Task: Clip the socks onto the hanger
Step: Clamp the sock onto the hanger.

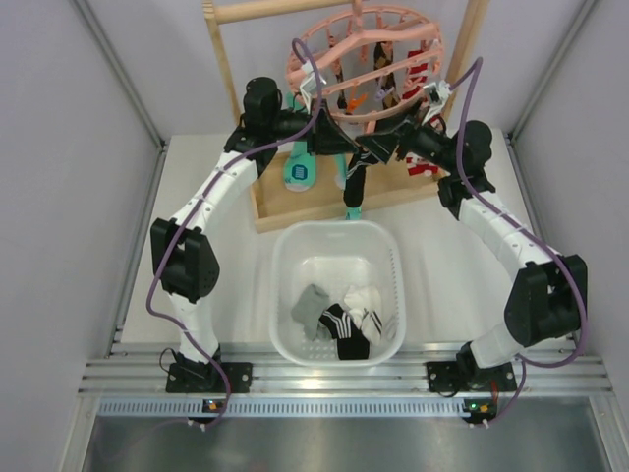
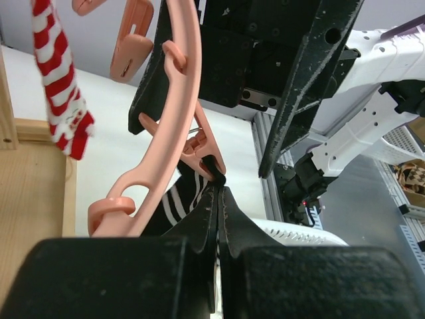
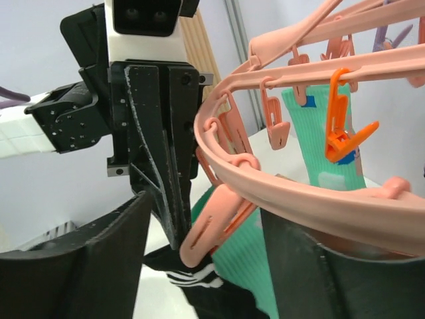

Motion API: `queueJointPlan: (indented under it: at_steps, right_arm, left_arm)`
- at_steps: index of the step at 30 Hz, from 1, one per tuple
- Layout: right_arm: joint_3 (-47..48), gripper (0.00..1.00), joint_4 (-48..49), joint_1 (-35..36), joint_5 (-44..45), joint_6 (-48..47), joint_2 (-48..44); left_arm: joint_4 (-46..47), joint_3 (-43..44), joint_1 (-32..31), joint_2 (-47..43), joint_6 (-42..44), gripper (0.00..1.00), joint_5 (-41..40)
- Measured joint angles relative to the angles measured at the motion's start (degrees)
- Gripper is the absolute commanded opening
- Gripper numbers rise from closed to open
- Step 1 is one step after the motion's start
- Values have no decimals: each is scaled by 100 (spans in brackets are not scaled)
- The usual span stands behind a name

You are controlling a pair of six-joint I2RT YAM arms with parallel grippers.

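Your top view looks down from behind the arm bases [image 1: 206, 376] over the whole pale table [image 1: 432, 295]. Both wrist views sit close, looking up along the round pink plastic hanger [image 2: 184, 100], sharing its rim and one black white-striped sock [image 2: 178, 203].

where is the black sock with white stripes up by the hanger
Top view: the black striped sock hangs below the pink hanger's near rim, over the wooden rack's base; the left gripper's shut jaws pinch it beside a clip peg.

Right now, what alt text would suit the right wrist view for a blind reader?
The right end effector stands open around a pink peg on the pink hanger, where the left end effector, shut, pinches a black striped sock. A teal sock hangs behind.
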Motion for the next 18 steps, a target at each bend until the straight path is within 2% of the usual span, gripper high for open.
queueJointPlan:
  at_steps: [1, 4, 10, 12, 16, 18]
  right_arm:
    - [2, 72, 2, -2, -4, 7, 0]
    - [39, 75, -26, -39, -15, 70, 0]
    - [28, 76, -197, -256, -63, 133, -105]
    - [11, 74, -369, -428, -114, 109, -258]
    - [-304, 61, -466, -787, -291, 46, -730]
    - [-472, 58, -479, -975, -420, 17, -960]
  left_arm:
    - [-2, 0, 2, 0, -2, 0, -13]
    - [-4, 0, 13, 0, -4, 0, -35]
    - [-149, 0, 55, 0, 31, 0, -79]
    - [-175, -2, 70, 0, 44, 0, -81]
    - [-201, -35, 107, -2, 74, 0, -79]
    - [-227, -63, 125, -4, 94, 0, -76]
